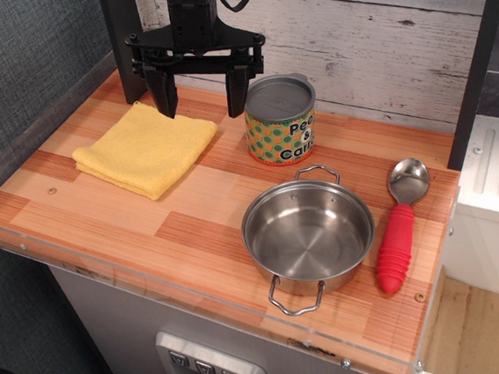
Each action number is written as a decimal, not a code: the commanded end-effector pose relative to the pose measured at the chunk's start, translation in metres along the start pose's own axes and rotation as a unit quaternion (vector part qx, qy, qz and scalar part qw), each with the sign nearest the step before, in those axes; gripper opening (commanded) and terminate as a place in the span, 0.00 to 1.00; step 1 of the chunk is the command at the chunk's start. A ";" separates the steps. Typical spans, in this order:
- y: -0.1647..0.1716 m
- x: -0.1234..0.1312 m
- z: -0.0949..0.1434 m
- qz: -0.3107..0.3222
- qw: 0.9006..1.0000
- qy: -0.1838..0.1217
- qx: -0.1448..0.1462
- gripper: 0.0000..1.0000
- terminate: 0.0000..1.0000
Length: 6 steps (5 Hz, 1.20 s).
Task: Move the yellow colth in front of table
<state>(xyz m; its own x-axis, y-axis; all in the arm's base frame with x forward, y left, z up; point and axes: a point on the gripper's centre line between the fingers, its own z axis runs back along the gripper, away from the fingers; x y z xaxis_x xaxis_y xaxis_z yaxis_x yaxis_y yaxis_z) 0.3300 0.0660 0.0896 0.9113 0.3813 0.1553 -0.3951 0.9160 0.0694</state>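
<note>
The steel pot (308, 234) stands closest to the camera, upright and empty, with one wire handle toward the front edge of the bench (176, 247) and the other toward the back. The bench is a top of light and reddish-brown striped planks with a clear plastic rim along its front. Just to the right of the pot lies a spoon (399, 226) with a red ribbed handle and a metal bowl, its bowl end pointing toward the back wall; it lies close beside the pot without clearly touching it. Behind the pot, near but apart from it, stands a tin can (281, 119) with a patterned label of orange and green shapes. To the left of the pot and farther back, well apart from it, the yellow cloth (146, 148) lies flat and folded on the bench, its layered edges showing along the near side. Behind the pot and left of the can, the black claw (201, 93) hangs above the back corner of the cloth, its two fingers spread apart with nothing between them, one finger over the cloth's rear edge.
</note>
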 end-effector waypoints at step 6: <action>0.073 0.031 -0.024 -0.139 0.990 0.016 -0.027 0.00 0.00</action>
<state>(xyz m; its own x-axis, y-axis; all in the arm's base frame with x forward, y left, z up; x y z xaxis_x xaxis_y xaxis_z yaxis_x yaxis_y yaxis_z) 0.3254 0.1432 0.0614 0.9910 0.1182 0.0625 -0.1206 0.9920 0.0375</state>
